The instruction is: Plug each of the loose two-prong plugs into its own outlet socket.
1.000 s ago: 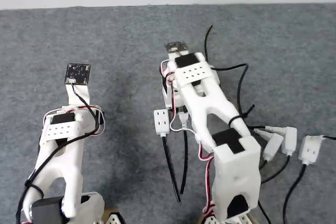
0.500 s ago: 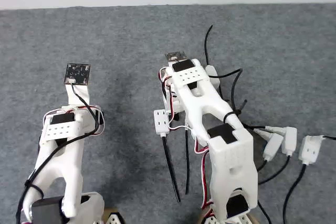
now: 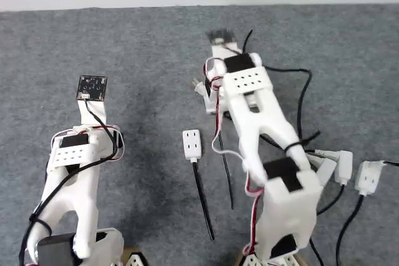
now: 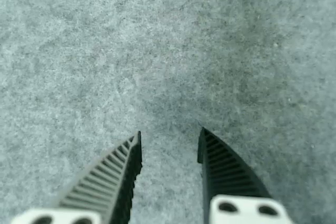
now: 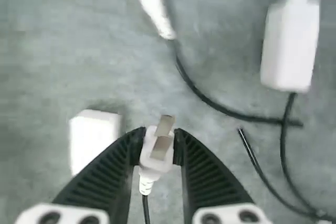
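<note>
The right gripper (image 5: 158, 131) is pinched tight on a white plug (image 5: 156, 148), whose two prongs poke out past the fingertips. That plug sits towards the far middle of the grey mat (image 3: 137, 48). It is apart from the socket (image 3: 192, 143), which lies nearer, face up, with its black cable (image 3: 202, 200) trailing toward the near edge. At the near right, beside the right arm (image 3: 262, 129), lie two more sockets (image 3: 343, 166) close together. The left gripper (image 4: 169, 134) hangs over bare mat on the left, its jaws parted and holding nothing.
</note>
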Action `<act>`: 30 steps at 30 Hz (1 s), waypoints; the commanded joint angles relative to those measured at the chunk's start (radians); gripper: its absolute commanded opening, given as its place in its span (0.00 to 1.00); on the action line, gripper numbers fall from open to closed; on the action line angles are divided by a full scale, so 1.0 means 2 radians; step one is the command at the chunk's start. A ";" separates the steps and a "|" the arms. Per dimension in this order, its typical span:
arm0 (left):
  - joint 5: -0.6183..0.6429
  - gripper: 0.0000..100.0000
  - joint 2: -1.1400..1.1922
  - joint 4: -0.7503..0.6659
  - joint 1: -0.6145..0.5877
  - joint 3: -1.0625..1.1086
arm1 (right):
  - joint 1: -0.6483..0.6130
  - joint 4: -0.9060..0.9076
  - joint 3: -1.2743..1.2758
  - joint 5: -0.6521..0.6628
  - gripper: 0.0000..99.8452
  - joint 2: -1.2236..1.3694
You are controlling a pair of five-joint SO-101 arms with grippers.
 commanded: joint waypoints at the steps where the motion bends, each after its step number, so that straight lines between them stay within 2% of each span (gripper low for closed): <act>1: -0.003 0.17 -0.002 -0.011 -0.003 -0.003 | -0.061 0.022 -0.028 0.101 0.01 -0.066; 4: -0.003 0.17 -0.002 -0.011 -0.003 -0.003 | -0.123 0.044 -0.028 0.224 0.01 -0.071; 8: -0.003 0.17 -0.002 -0.011 -0.003 -0.003 | -0.185 0.082 0.003 0.438 0.01 -0.059; 11: -0.003 0.17 -0.002 -0.011 -0.003 -0.003 | -0.204 0.144 0.052 0.634 0.01 -0.041; 12: -0.003 0.17 -0.002 -0.011 -0.003 -0.003 | -0.204 0.161 0.062 0.677 0.01 -0.036; 13: -0.003 0.17 -0.002 -0.011 -0.003 -0.003 | -0.204 0.175 0.065 0.694 0.02 -0.029; 19: -0.003 0.17 -0.002 -0.011 -0.003 -0.004 | -0.193 0.168 0.054 0.644 0.27 -0.018; 24: -0.003 0.17 -0.002 -0.011 -0.004 -0.004 | -0.182 0.170 0.025 0.607 0.24 -0.020; 26: -0.003 0.17 -0.002 -0.011 -0.004 -0.004 | -0.172 0.170 0.008 0.570 0.21 -0.020; 30: -0.003 0.17 -0.002 -0.011 -0.004 -0.004 | -0.153 0.171 -0.057 0.393 0.12 -0.020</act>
